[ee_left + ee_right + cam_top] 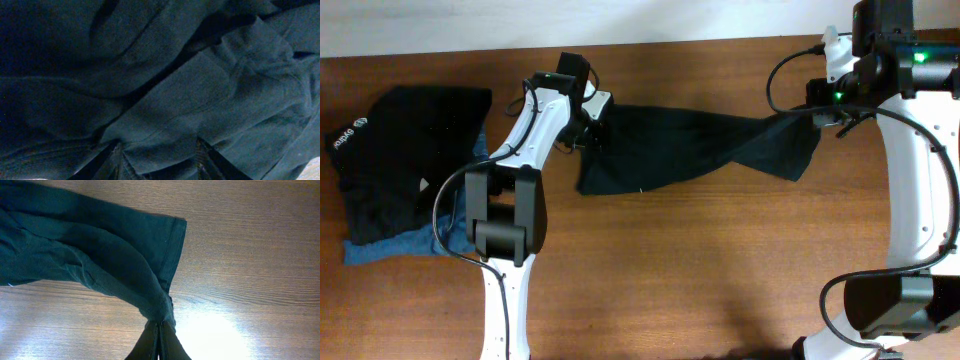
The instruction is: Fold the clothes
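Observation:
A black T-shirt [690,145] is stretched and twisted across the wooden table between both arms. My left gripper [592,125] is at its left end. In the left wrist view dark cloth [190,90] fills the frame, and the left gripper [160,150] has a thick fold bunched between its two fingers [206,162], which stand partly apart around it. My right gripper [817,115] pinches the shirt's right end. In the right wrist view the gripper [160,326] is shut tight on a gathered corner of the shirt [100,245] near a hemmed edge [175,250].
A pile of black clothes [410,150], one with white lettering [345,135], lies at the far left on a blue denim piece [390,245]. The left arm's base [505,225] stands right of the pile. The right arm [920,200] runs along the table's right edge.

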Robot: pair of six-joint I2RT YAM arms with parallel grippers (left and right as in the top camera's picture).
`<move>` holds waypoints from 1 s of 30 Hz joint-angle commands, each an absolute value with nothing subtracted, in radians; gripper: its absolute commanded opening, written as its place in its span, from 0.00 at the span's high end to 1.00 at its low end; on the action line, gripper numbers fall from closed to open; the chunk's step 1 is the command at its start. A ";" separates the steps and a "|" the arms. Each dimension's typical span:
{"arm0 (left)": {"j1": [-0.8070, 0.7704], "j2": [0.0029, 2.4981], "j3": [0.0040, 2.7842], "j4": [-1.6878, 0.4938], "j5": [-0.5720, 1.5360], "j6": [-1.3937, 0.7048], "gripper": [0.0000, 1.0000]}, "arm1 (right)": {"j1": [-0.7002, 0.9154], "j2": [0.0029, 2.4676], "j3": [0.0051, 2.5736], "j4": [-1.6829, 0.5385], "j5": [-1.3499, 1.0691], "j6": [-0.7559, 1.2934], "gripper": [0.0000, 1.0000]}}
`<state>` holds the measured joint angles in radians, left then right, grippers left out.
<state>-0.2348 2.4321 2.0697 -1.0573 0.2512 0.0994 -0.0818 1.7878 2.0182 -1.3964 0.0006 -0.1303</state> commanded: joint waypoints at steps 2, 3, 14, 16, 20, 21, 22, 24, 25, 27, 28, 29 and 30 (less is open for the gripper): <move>-0.233 2.442 2.064 -1.081 0.266 0.090 0.52 | -0.086 1.762 2.037 -1.397 0.012 -0.123 0.96; -0.233 2.442 2.064 -1.091 0.266 0.090 0.52 | -0.086 1.762 2.037 -1.397 0.012 -0.123 0.96; -0.236 2.442 2.064 -1.102 0.233 0.044 0.47 | -0.086 1.762 2.037 -1.400 0.012 -0.122 0.96; -0.240 2.442 2.064 -1.084 0.233 0.044 0.47 | -0.086 1.762 2.037 -1.400 0.012 -0.122 0.96; -0.247 2.442 2.064 -1.047 0.233 0.044 0.47 | -0.086 1.762 2.037 -1.402 0.012 -0.122 0.96; -0.249 2.442 2.064 -1.039 0.233 0.044 0.49 | -0.086 1.762 2.037 -1.402 0.012 -0.122 0.96; -0.249 2.442 2.064 -1.036 0.233 0.044 0.54 | -0.086 1.762 2.037 -1.403 0.012 -0.122 0.96; -0.250 2.442 2.064 -1.034 0.233 0.044 0.57 | -0.086 1.762 2.037 -1.403 0.012 -0.122 0.96; -0.250 2.442 2.064 -1.035 0.233 0.044 0.58 | -0.086 1.762 2.037 -1.404 0.012 -0.122 0.96; -0.250 2.442 2.064 -1.036 0.233 0.044 0.68 | -0.086 1.762 2.037 -1.403 0.012 -0.122 0.96; -0.250 2.442 2.064 -1.036 0.233 0.044 0.72 | -0.086 1.762 2.037 -1.403 0.012 -0.122 0.96; -0.250 2.442 2.064 -1.036 0.233 0.044 0.78 | -0.086 1.762 2.037 -1.403 0.012 -0.122 0.96; -0.250 2.442 2.064 -1.036 0.233 0.044 0.83 | -0.086 1.762 2.037 -1.403 0.012 -0.122 0.96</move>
<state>-0.2489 2.4321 2.0697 -1.0374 0.2348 0.0460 -0.0818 1.7878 2.0182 -1.4033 0.0006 -0.1303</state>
